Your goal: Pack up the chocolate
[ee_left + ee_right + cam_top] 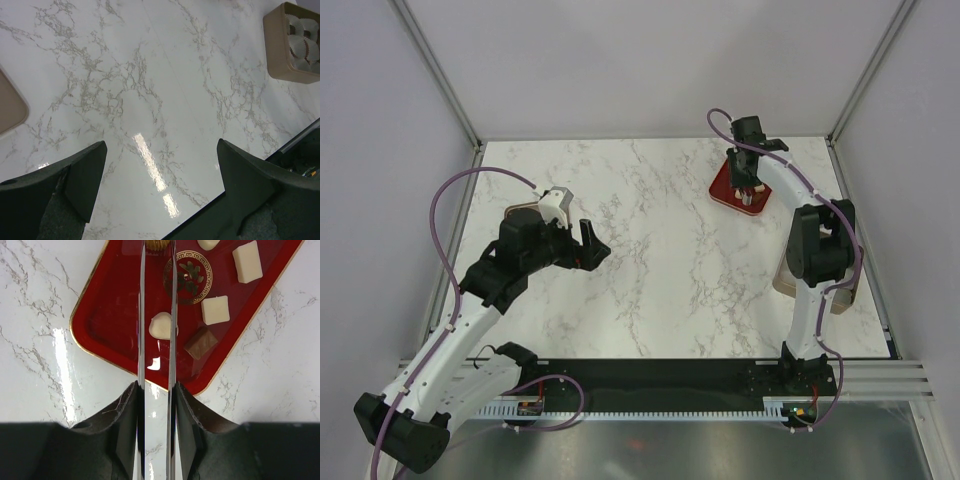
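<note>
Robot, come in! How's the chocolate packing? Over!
Left pincer open, idle over table. Right pincer straddling a gold-wrapped chocolate over red tray, grip unclear. Nothing blocking.

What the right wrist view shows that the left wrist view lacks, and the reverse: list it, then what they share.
Right wrist only: the red tray with cream and brown chocolate, and the right end effector, its thin blades either side of one gold-wrapped lump. Left wrist only: a tan box of white paper cups, a tan edge at the left, and the left end effector, wide open. Both: the marble table.
</note>
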Action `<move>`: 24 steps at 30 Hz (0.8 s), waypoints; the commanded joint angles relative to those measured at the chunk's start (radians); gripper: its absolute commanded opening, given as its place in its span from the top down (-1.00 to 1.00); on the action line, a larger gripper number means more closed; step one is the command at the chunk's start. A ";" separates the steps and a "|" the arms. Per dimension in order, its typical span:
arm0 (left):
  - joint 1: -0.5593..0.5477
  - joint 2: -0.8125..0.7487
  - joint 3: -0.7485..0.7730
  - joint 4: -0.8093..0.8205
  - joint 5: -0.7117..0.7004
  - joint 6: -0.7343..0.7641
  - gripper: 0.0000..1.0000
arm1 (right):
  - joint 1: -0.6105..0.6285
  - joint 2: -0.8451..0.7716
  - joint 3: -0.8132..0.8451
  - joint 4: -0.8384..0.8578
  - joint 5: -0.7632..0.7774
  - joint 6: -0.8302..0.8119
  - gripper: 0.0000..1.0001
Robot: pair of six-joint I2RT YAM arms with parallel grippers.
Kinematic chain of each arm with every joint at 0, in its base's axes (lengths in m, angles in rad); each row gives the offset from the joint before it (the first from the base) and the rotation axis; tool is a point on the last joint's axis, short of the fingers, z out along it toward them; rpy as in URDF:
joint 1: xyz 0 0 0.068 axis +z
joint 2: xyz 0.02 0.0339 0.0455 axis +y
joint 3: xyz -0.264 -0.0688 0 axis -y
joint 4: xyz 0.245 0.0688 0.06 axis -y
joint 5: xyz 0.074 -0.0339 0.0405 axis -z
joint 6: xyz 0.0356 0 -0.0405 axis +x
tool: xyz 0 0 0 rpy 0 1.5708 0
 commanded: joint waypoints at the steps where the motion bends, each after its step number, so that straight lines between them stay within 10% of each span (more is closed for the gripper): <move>1: -0.004 -0.008 0.012 0.020 -0.021 0.025 -0.98 | 0.005 -0.081 -0.005 0.001 0.020 0.005 0.31; 24: -0.007 -0.024 0.012 0.023 0.038 0.012 -0.98 | -0.049 -0.762 -0.389 -0.430 0.109 0.180 0.38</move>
